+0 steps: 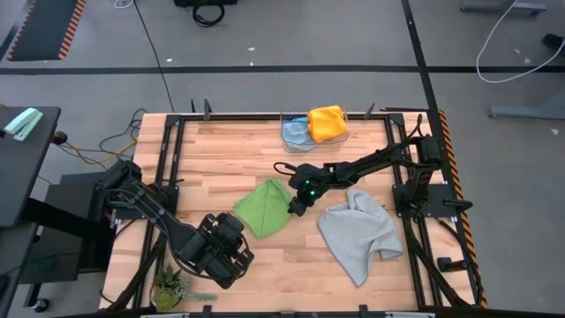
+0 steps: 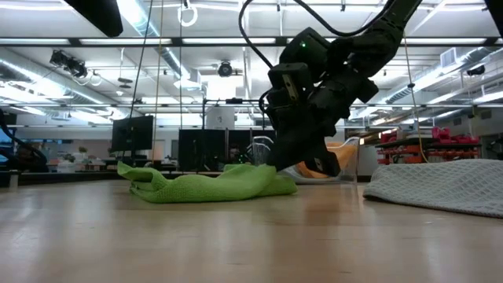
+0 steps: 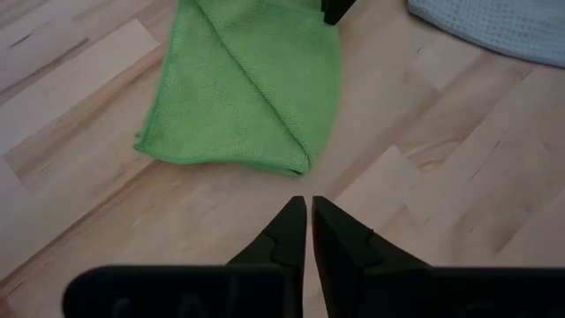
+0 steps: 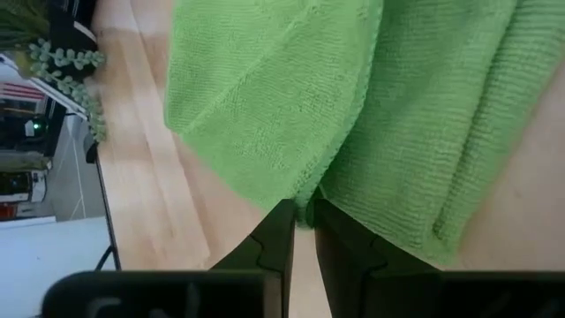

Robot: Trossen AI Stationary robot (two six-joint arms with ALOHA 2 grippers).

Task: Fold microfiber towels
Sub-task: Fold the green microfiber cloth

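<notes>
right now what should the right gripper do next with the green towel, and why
Probably pinch the edge and draw it across to finish the fold. The right gripper is part open around the green towel's edge, the towel is only partly folded, and the left gripper waits shut, clear of it.

Grey floor (image 1: 291,44); ceiling strip lights (image 2: 161,55); dark monitors (image 2: 132,134).
</notes>
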